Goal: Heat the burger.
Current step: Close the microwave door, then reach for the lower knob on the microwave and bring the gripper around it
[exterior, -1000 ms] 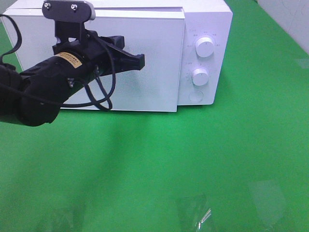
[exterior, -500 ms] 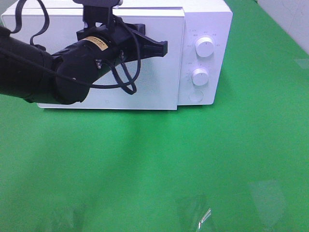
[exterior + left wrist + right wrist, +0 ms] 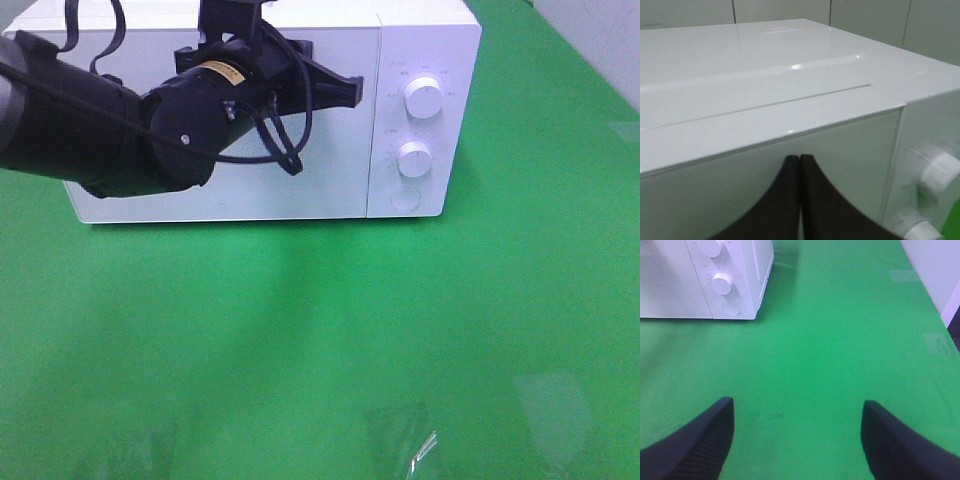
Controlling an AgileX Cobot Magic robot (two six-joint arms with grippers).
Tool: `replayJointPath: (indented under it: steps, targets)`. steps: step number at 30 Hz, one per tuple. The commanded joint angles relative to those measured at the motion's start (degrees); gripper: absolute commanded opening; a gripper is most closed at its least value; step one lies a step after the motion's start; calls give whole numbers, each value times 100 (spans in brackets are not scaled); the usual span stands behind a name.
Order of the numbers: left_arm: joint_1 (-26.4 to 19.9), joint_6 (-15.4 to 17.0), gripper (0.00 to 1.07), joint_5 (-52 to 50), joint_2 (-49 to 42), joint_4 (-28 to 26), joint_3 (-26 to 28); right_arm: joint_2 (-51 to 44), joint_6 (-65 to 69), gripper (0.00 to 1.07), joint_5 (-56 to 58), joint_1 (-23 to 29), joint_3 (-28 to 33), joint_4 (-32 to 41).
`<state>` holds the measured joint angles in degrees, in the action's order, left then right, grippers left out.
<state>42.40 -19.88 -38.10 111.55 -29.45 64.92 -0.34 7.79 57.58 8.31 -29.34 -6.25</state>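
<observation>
While green cloth (image 3: 400,330) lies under white microwave (image 3: 440,35), left pincer (image 3: 799,162) pressed together, right pincer (image 3: 797,407) wide.

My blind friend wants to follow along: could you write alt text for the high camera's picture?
A black robot arm reaches from the left across a white microwave's front, its shut pincer before the door's upper right corner. The microwave stands on a green table, two knobs on its right-hand panel.

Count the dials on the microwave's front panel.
2: the upper dial and the lower dial beneath it, both on the microwave's control panel. The round button under them is flat, not a dial. None looks hidden.
</observation>
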Motion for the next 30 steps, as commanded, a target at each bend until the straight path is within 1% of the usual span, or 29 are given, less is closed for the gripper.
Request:
replayJointPath:
  steps: [1, 3, 7, 8, 9, 10, 11, 12, 13, 16, 17, 18, 19, 20, 21, 22, 23, 24, 25, 26, 27, 28, 29, 30]
  targets:
    - [-286, -11, 0, -344, 57, -476, 178, -132, 52, 70, 6, -34, 0, -17]
    - [-315, -11, 0, -304, 57, -544, 178, -132, 52, 70, 6, -34, 0, -17]
    - [-258, -23, 0, -241, 6, -498, 178, -132, 52, 70, 6, -34, 0, -17]
    - [-126, -97, 0, -149, -57, -458, 172, -132, 52, 70, 6, -34, 0, -17]
    - [-126, -97, 0, -149, -57, -458, 172, -132, 52, 70, 6, -34, 0, -17]
    - [34, -264, 0, -74, -126, -458, 143, -132, 52, 70, 6, -34, 0, -17]
    - [34, -264, 0, -74, -126, -458, 143, -132, 52, 70, 6, -34, 0, -17]
    - [201, -350, 0, -57, -206, -470, 63, -132, 52, 70, 6, -34, 0, -17]
    - [372, -355, 0, -52, -298, -516, -57, -132, 52, 70, 6, -34, 0, -17]
    - [464, -355, 0, -40, -361, -573, -149, -132, 52, 70, 6, -34, 0, -17]
    - [619, -355, 0, 6, -470, -716, -344, -132, 52, 70, 6, -34, 0, -17]
    - [619, -355, 0, 6, -470, -716, -344, -132, 52, 70, 6, -34, 0, -17]
    - [756, -355, 0, 92, -590, -917, -521, -132, 52, 70, 6, -34, 0, -17]
    - [859, -355, 3, 269, -705, -968, -682, -132, 52, 70, 6, -34, 0, -17]
    - [859, -355, 3, 269, -705, -968, -682, -132, 52, 70, 6, -34, 0, -17]
    - [940, -355, 14, 567, -773, -963, -814, -132, 52, 70, 6, -34, 0, -17]
    - [940, -355, 14, 567, -773, -963, -814, -132, 52, 70, 6, -34, 0, -17]
    - [945, -355, 24, 745, -796, -963, -859, -132, 52, 70, 6, -34, 0, -17]
    - [945, -355, 24, 745, -796, -963, -859, -132, 52, 70, 6, -34, 0, -17]
    - [968, -355, 50, 1186, -848, -963, -917, -132, 52, 70, 6, -34, 0, -17]
    - [968, -355, 50, 1186, -848, -963, -917, -132, 52, 70, 6, -34, 0, -17]
    - [968, -355, 82, 1644, -871, -963, -917, -132, 52, 70, 6, -34, 0, -17]
    - [968, -355, 82, 1644, -871, -963, -917, -132, 52, 70, 6, -34, 0, -17]
    - [968, -355, 102, 2137, -917, -963, -917, -132, 52, 70, 6, -34, 0, -17]
